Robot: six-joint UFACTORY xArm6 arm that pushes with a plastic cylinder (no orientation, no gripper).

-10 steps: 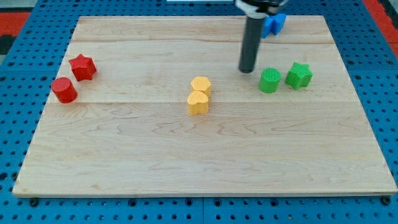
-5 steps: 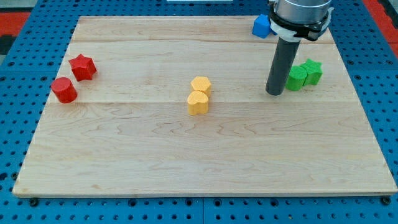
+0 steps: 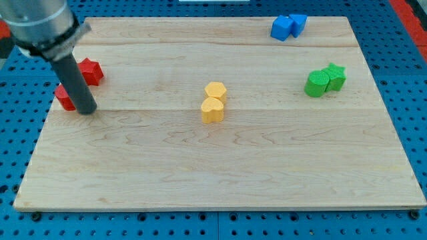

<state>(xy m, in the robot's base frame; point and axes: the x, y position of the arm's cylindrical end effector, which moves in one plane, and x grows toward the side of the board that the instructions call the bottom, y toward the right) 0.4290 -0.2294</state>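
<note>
My tip [image 3: 87,111] rests on the wooden board at the view's left, just right of and below a red round block [image 3: 64,99], which the rod partly hides. Whether it touches that block I cannot tell. A red star block [image 3: 91,71] lies just above, behind the rod. Two yellow blocks sit together mid-board: a hexagon [image 3: 215,91] above a heart shape [image 3: 213,111]. At the view's right, a green round block [image 3: 315,83] touches a green star [image 3: 335,76]. Two blue blocks [image 3: 288,25] sit at the top right edge.
The wooden board [image 3: 220,167] lies on a blue pegboard surface [image 3: 413,80] that surrounds it on all sides.
The rod swept from beside the green blocks at the right across to the red blocks at the left. The green round block had been pushed against the green star.
</note>
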